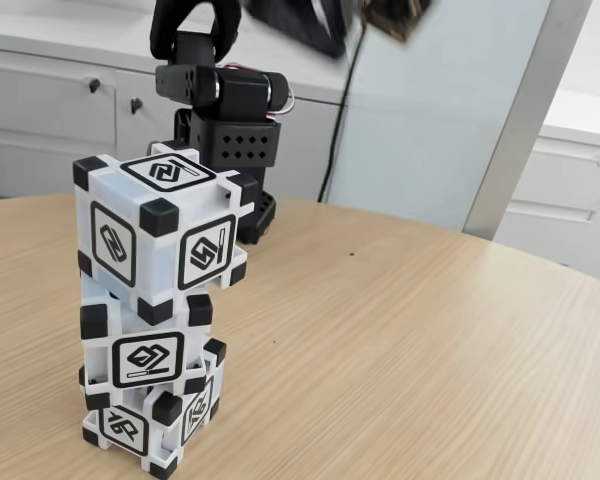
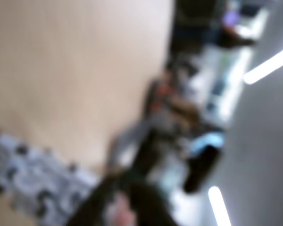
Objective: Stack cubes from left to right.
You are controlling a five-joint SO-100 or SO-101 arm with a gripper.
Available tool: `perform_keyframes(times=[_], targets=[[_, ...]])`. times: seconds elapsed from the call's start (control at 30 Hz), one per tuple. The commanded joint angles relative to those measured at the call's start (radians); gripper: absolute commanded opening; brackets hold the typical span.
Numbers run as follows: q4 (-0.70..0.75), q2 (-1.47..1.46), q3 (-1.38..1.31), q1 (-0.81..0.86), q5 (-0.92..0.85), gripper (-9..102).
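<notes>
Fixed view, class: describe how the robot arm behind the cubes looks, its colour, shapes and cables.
The arm is black throughout, built of boxy blocks. One lower block has rows of small round holes. Thin red and white wires loop out beside a joint, and a black cable hangs behind.

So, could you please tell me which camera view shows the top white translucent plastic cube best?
The fixed view: the top white translucent plastic cube is sharp, capping a three-high stack. In the wrist view the stack is only a motion-blurred patch.

Before me a round light-wood desk (image 1: 410,330) spreads out, and behind it I see white cabinets (image 1: 50,110) with dark knobs (image 1: 94,85), a grey wall panel (image 1: 430,110), and a black cable (image 1: 342,110) hanging down beside it.
</notes>
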Motion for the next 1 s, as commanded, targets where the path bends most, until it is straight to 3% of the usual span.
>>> perform_keyframes(times=[0.0,0.13,0.3,0.67,0.97], targets=[[-0.133,0.057,0.201,0.006,0.008,0],[-0.212,0.057,0.380,0.006,0.008,0],[-0.201,0.054,0.451,0.023,-0.002,0],[-0.058,0.052,0.485,0.025,-0.043,0],[-0.057,0.052,0.492,0.026,-0.025,0]])
